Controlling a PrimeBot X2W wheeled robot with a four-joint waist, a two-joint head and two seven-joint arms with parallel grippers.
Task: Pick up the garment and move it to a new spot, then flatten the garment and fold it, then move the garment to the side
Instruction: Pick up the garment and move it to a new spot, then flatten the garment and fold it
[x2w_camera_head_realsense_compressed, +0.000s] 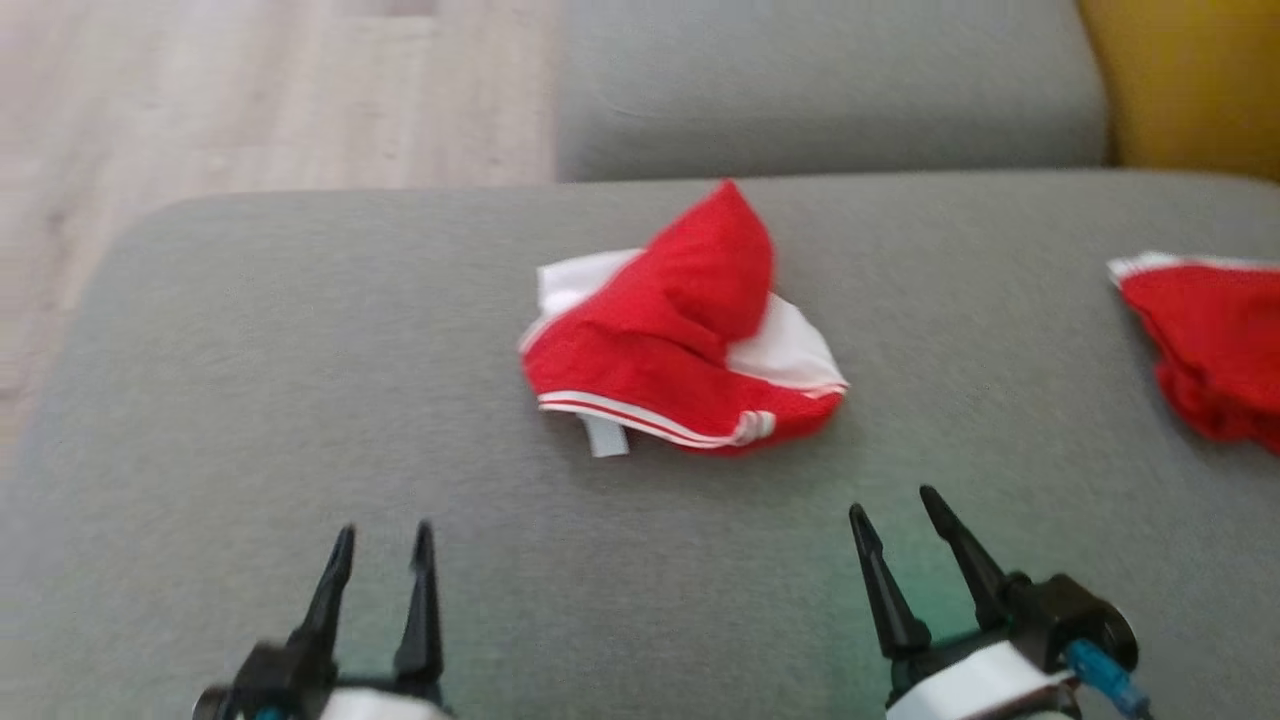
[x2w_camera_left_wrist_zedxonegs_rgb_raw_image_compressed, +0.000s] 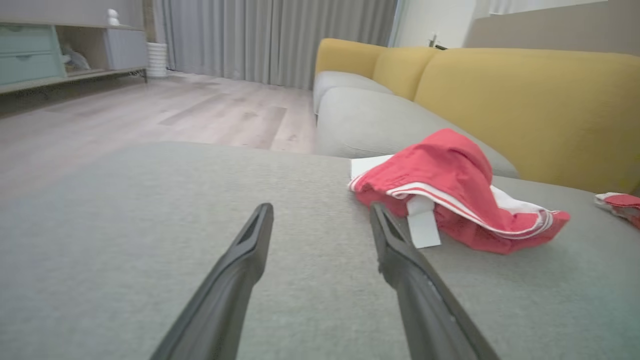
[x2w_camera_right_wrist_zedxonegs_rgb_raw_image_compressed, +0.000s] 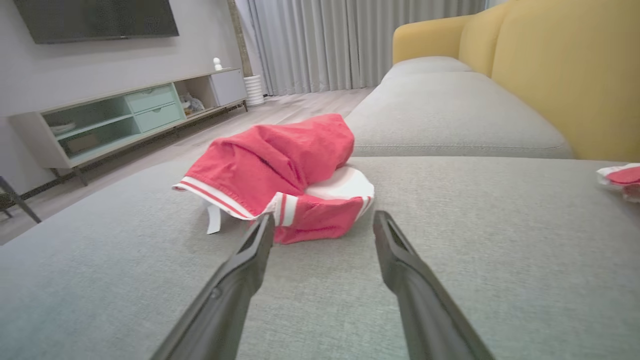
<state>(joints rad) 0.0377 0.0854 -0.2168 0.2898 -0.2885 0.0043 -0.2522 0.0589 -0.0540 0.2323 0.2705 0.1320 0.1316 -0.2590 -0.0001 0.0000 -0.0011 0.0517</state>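
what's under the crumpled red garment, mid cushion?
The red garment lies on the grey cushion; a white tag sticks out from under its near hem. Anything else beneath the folds is covered.

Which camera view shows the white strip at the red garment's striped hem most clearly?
The left wrist view: the white strip appears large, in front of the red garment. The head view shows it small and blurred; the right wrist view, as a thin sliver.

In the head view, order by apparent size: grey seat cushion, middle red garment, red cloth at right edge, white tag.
1. grey seat cushion
2. middle red garment
3. red cloth at right edge, though the frame cuts it off
4. white tag
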